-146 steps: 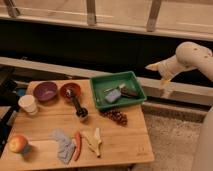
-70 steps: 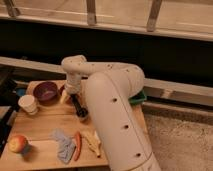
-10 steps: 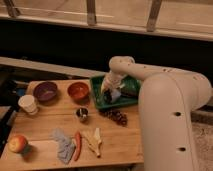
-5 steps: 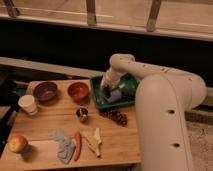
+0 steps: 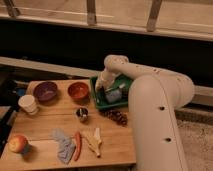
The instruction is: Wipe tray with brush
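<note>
The green tray (image 5: 99, 101) sits at the back right of the wooden table (image 5: 45, 125). My arm reaches down from the right into the tray. My gripper (image 5: 103, 86) is low over the tray's left part and is shut on the slim black brush (image 5: 117, 88), whose dark end lies over the tray floor. A blue-grey item (image 5: 114, 95) lies in the tray right beside the gripper. The arm hides the tray's right side.
A purple bowl (image 5: 45, 91) and an orange bowl (image 5: 78, 90) stand left of the tray. There is also a white cup (image 5: 28, 104), a metal cup (image 5: 82, 114), a dark brown item (image 5: 116, 116), an apple (image 5: 17, 144), a grey cloth (image 5: 62, 144), a carrot (image 5: 77, 145) and a banana peel (image 5: 93, 141).
The gripper has slid a little to the left inside the tray over the last second. Earlier the brush lay on the orange bowl; that bowl is now empty.
</note>
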Controlling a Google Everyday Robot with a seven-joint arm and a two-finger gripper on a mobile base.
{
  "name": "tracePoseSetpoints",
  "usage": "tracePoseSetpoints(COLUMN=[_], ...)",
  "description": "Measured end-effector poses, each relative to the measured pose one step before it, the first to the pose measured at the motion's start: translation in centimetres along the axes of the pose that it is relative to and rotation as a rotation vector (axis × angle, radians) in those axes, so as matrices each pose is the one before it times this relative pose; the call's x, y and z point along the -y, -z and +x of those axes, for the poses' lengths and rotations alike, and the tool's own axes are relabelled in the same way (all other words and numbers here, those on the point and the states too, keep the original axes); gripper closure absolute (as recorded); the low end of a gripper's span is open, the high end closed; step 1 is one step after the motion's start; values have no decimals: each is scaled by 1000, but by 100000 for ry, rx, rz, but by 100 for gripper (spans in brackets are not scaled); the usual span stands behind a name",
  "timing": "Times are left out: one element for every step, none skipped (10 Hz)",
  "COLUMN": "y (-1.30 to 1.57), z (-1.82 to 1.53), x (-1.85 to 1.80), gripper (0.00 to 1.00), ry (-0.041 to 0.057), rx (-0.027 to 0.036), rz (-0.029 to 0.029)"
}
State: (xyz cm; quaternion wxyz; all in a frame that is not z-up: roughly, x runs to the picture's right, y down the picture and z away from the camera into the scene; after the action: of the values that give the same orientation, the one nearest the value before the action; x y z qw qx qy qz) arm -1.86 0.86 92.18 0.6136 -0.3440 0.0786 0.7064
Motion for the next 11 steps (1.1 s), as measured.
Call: tracePoseSetpoints(y=[-98,16,212,293,376,499,687,459,297,-10,-255], z=[470,522,652,343,289,243,66,-252,-666,-596,-687], x=[441,601,931,707,750,972,1340,872,252,-97,-501], gripper=[100,100,100,100,100,100,100,100,100,100,100], ry=[-418,-715,-1686,-1323,-1507,-2079,-2770,-1928,-749,-141,-37], rx=[-912,-994,-939,-148,61,617,1268,1086,1260,721,778], rz=[431,696,1452,1051,1370,1440,1401,724,252,-44,-925])
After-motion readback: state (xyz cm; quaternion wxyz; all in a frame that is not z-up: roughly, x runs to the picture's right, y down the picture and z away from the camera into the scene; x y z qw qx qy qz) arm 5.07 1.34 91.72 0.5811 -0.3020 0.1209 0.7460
